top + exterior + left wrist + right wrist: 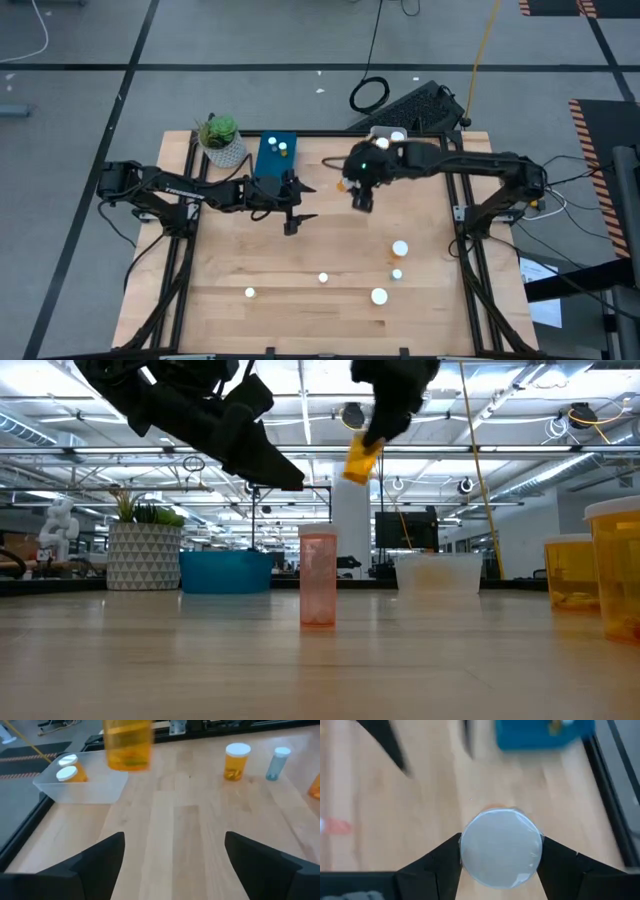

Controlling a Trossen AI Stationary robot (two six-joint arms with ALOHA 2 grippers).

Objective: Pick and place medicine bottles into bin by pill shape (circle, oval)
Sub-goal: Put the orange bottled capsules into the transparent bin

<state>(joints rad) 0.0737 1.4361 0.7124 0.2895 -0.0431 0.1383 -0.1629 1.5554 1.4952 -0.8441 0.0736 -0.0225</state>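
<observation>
My right gripper [357, 195] hangs over the middle of the table, shut on an orange medicine bottle [362, 458] with a white cap [501, 847]. My left gripper [292, 212] hovers just to its left, open with nothing between its fingers [172, 855]. The blue bin [277, 155] at the far edge holds bottles. The clear bin [82, 782] at the far right holds two orange bottles. Several white-capped bottles stand on the near half of the table [400, 248] [323, 278] [249, 293]. My right gripper pinches the bottle's round white cap by its rim [465, 851] between the two fingers, one on each side. The fingers come from above and point down. The orange body [360, 462] hangs below them, slightly tilted and lifted well clear of the table.
A potted plant [220, 140] stands at the far left beside the blue bin. A pale pink bottle [318, 575] stands upright mid-table. Two bottles [236, 761] [276, 763] stand side by side toward the right. A black keyboard [420, 105] lies beyond the far edge.
</observation>
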